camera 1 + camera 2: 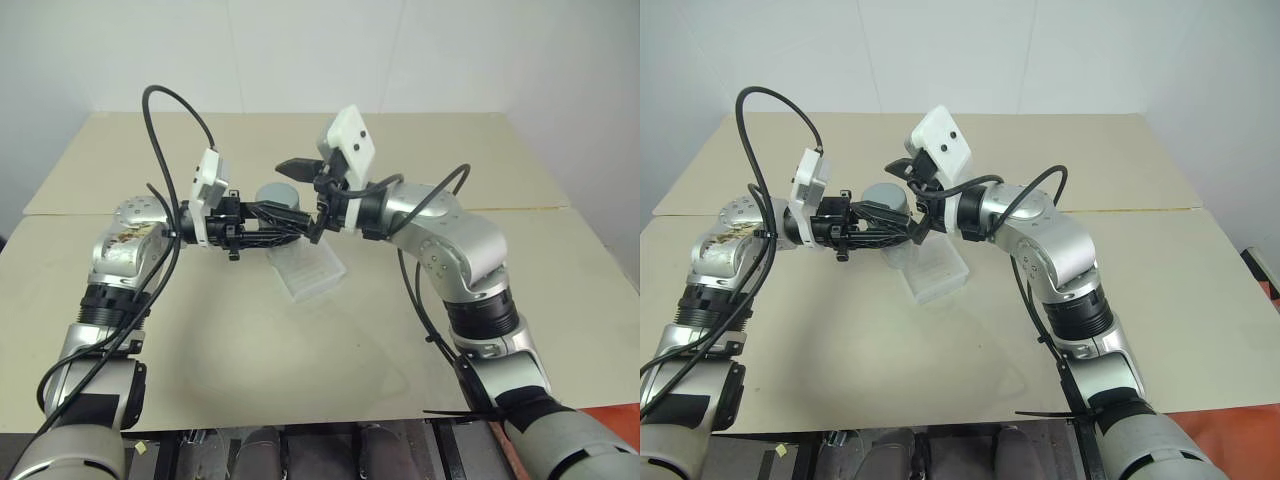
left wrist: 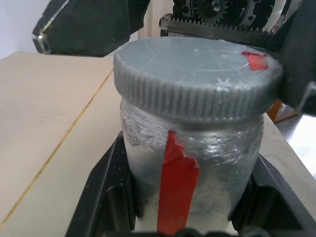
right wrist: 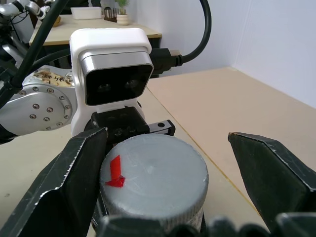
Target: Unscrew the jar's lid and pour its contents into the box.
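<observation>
Left gripper (image 2: pixel 190 217) is clamped on the jar (image 2: pixel 190 163), black fingers (image 2: pixel 106 197) on either side of the silvery body, holding it upright in the air above the table (image 1: pixel 480 170). A strip of red tape runs down the jar's side in the left wrist view. The lid (image 3: pixel 155 180) is on the jar: grey, ribbed edge, small red mark on the top face near the rim. Right gripper (image 3: pixel 163 163) comes in from the opposite side with its jaws spread wide, straddling the lid; one finger (image 3: pixel 69 182) sits just beside the lid's edge, possibly touching, cannot tell for sure, while the other finger stands clearly apart from it with a gap. So the right jaws are released and grasp nothing. In the head views the two grippers meet over the middle of the table, left arm pointing toward the right and right arm toward the left, jar between them. The box (image 1: pixel 308 270), a clear shallow plastic tray, lies on the table right under the grippers and a bit nearer the robot, sitting skewed to the table edge. Contents can't be made out through the jar's wall.
</observation>
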Available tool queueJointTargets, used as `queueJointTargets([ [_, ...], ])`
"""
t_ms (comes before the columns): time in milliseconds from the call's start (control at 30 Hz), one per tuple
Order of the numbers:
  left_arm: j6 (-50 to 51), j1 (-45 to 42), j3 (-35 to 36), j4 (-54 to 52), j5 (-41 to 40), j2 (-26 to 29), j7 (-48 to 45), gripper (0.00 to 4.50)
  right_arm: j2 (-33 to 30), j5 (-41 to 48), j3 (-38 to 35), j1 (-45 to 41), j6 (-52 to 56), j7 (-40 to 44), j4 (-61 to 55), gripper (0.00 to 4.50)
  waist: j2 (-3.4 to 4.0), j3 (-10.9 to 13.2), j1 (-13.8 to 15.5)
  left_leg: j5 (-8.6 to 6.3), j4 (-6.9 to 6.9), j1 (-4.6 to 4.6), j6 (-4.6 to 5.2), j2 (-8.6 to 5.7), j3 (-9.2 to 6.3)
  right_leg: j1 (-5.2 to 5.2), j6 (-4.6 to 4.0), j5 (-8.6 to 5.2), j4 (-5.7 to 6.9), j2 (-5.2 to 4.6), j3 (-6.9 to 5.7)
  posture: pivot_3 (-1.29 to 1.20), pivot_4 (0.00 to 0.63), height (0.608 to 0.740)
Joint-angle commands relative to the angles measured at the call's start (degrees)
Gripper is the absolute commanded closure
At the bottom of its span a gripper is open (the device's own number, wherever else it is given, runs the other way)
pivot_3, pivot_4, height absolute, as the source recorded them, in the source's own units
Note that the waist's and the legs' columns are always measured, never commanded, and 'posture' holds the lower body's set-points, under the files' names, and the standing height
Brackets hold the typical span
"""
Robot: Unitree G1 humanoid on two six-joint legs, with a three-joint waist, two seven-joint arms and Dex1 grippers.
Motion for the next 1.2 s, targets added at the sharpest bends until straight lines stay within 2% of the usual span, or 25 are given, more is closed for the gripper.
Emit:
queueJointTargets([
  [33, 0.11, -0.56, 2.27, -2.34, -0.76, 0.39, -1.38, 2.56, -1.65, -0.51, -2.15, 0.13, -1.43, 0.54, -1.2, 0.04, 0.0, 0.0, 0.0, 0.0, 0.0, 0.0, 0.0, 0.0, 0.0, 0.0, 0.0, 0.0, 0.0, 0.0, 0.0, 0.0, 0.15, 0.74],
  [767, 0.93, 0.43, 4.31, -3.19, -0.14, 1.14, -3.62, 2.56, -10.16, 2.95, -9.49, 6.48, -1.41, 3.31, -4.05, 0.04, 0.0, 0.0, 0.12, -0.02, -0.01, 0.0, 0.04, -0.01, 0.0, 0.02, 0.0, 0.0, -0.04, -0.01, 0.01, 0.0, 0.15, 0.74],
  [900, 1.03, 0.37, 4.52, -3.1, 0.11, 1.14, -3.66, 2.56, -11.43, 5.46, -10.79, 7.28, -1.39, 6.39, -5.05, 0.04, 0.0, 0.0, 0.01, -0.05, -0.02, 0.0, 0.09, 0.0, 0.0, 0.01, 0.0, 0.0, -0.04, 0.0, 0.02, 0.0, 0.15, 0.74],
  [1067, 0.45, -0.08, 4.21, -2.12, 0.8, 0.5, -3.26, 2.56, -10.54, 8.78, -10.15, 7.15, -1.74, 9.81, -7.06, 0.04, 0.0, 0.0, 0.02, -0.16, -0.02, 0.01, 0.26, 0.0, -0.01, 0.01, 0.0, 0.0, -0.04, 0.01, 0.02, 0.0, 0.15, 0.74],
  [1200, 0.09, -0.37, 3.94, -1.84, 1.28, -0.27, -3.0, 2.56, -7.77, 8.59, -8.27, 5.16, -1.71, 9.26, -6.48, 0.04, 0.0, 0.0, 0.02, -0.15, -0.01, 0.01, 0.26, 0.0, -0.01, 0.02, 0.0, 0.0, -0.03, 0.01, 0.02, 0.0, 0.15, 0.74],
])
